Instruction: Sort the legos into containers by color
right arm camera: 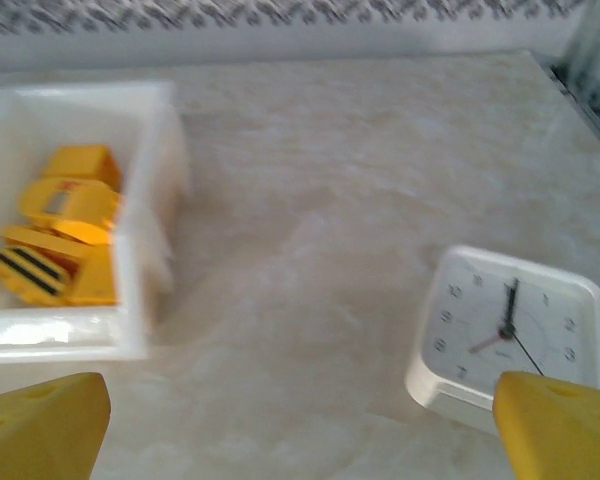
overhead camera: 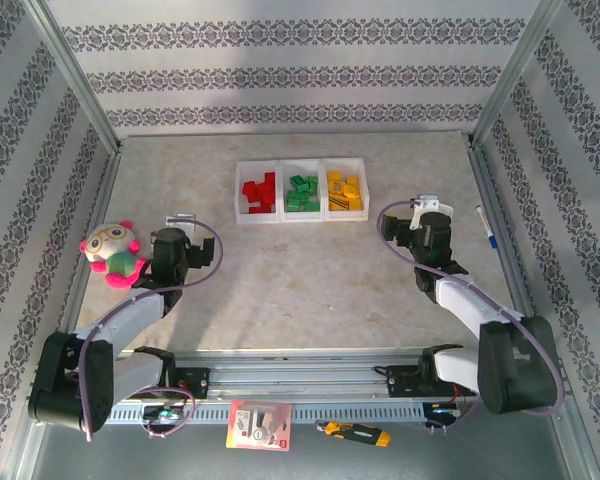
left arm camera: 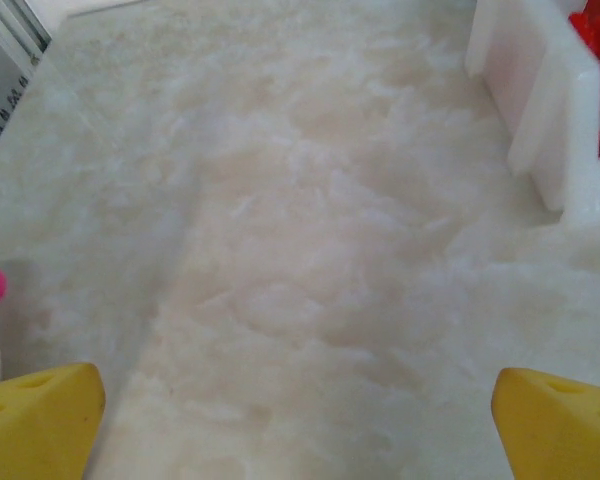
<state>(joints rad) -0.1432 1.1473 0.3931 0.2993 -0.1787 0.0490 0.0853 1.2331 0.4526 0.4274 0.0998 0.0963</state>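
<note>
Overhead, the pale marbled table (overhead camera: 280, 270) carries two elbow-bent arms reaching toward the far side, left gripper (overhead camera: 183, 220) and right gripper (overhead camera: 425, 205) each with yellow wedge fingertips (left arm camera: 40, 420) spread wide, holding nothing. The containers (overhead camera: 301, 216), three white translucent-walled bins joined in a row, sit far centre; a fuzzy pink-and-green plush toy (overhead camera: 115, 253) lies just left of the left gripper, a glossy white square clock (right arm camera: 510, 330) beside the right. The legos (overhead camera: 301, 192), small studded plastic, lie inside: red left, green middle, yellow right.

Table (overhead camera: 310, 275): containers (overhead camera: 281, 190), clock (right arm camera: 510, 335), plush (overhead camera: 113, 255), maybe pen (overhead camera: 487, 228).
</note>
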